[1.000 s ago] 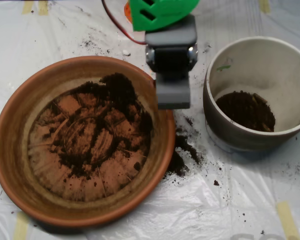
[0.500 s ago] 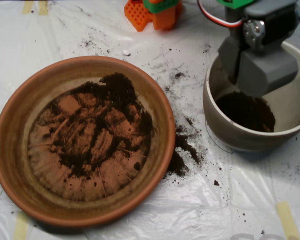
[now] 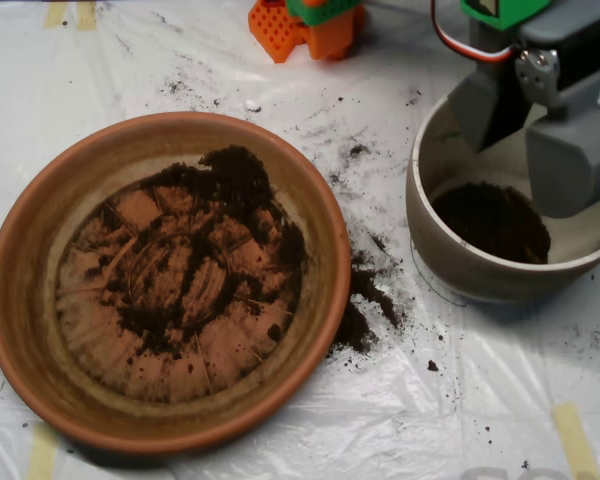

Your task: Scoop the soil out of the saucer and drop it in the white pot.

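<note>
Take the round off-white deep pot (image 3: 450, 265) as your landmark; it sits at the right of the overhead view on a white plastic sheet (image 3: 280, 420). Your grey clamshell scoop (image 3: 535, 135) hangs over the pot's upper right part; its two shells stand apart, one small and dark at upper left, one larger at right reaching over the far rim, so you can read it as open with a gap between the halves; nothing visible is held in it. Its long axis runs from the top right corner down toward the pot's inside. A green bracket (image 3: 500, 10) and a red-and-white cable (image 3: 455, 40) join it above the pot.

Inside the pot you have a patch of dark brown-black crumbly soil (image 3: 490, 220) on the bottom, toward the near wall; the inner walls look dusty.

Left of the pot, well apart from it, lies the large round shallow terracotta-orange saucer (image 3: 20, 300); more soil is spread thinly across its ridged base, thickest at the upper right, nearest the pot; bare orange ridges show between the smears. The saucer sits flat, mouth up.

Between saucer and pot, spilled soil (image 3: 365, 300) lies on the sheet, just beside the saucer's right rim; finer grains scatter above it. An orange plastic block (image 3: 300, 25) stands up and left of the pot.
</note>
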Robot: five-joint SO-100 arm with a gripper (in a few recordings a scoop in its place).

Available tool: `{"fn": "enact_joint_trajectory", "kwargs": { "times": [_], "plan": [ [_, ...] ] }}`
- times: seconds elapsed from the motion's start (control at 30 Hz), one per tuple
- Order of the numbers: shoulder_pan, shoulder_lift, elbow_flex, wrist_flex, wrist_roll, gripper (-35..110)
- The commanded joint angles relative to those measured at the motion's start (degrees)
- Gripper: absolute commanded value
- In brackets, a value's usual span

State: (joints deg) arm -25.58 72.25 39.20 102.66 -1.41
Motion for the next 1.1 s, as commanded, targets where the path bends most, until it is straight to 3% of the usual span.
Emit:
{"fn": "enact_joint_trajectory", "kwargs": {
  "times": [0.0, 0.47, 0.83, 1.07],
  "plan": [
    [-1.32, 6.59, 0.97, 0.70, -1.14, 26],
    [1.93, 11.69, 0.79, 0.70, 1.93, 38],
    [26.72, 12.04, 5.27, 0.70, 7.38, 38],
    [42.36, 2.99, 9.76, -0.53, 2.46, 36]
  ]
}}
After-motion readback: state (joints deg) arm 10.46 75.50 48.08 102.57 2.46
